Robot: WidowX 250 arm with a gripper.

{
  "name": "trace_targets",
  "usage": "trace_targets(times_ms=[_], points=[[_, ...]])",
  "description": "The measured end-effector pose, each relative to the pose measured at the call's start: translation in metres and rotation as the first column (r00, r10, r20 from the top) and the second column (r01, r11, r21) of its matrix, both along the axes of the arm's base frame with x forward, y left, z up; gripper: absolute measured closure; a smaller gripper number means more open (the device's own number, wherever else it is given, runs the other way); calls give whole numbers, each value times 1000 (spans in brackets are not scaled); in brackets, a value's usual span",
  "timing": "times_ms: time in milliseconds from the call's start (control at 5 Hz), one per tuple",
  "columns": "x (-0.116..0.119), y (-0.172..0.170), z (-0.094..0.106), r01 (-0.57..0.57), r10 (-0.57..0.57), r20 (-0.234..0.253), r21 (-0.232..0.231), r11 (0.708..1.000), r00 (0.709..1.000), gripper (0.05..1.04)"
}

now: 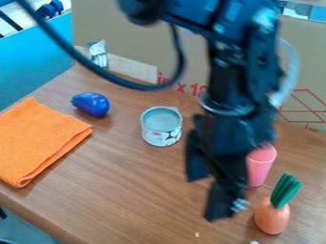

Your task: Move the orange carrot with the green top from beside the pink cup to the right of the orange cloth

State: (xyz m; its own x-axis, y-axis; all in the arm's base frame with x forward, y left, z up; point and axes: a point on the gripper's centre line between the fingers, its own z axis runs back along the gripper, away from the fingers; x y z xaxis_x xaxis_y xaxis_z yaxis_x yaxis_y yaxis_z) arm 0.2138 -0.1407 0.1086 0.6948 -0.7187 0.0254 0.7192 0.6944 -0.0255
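A black robot arm slants in overhead and bends steeply down, its gripper (208,199) angled over the right half of a wooden table (140,190), fingers moderately parted and empty. The pink cup (261,162) stands partly behind it; the carrot (272,218) is beside it, nearer the front edge. The tin (161,131) sits mid-table.

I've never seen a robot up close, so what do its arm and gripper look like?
The arm is black and chunky, with small silvery spots. A thick, dark cable loops beside it, and a pale curved strip runs along one side. The gripper is black too, with two blocky fingers.
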Motion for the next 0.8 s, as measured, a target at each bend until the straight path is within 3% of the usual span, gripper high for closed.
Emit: trace_targets(times_ms=[600,800], points=[[36,-49,-37,82,-82,-4,39,996,997,82],[47,-58,-34,89,-90,32,23,996,995,82]])
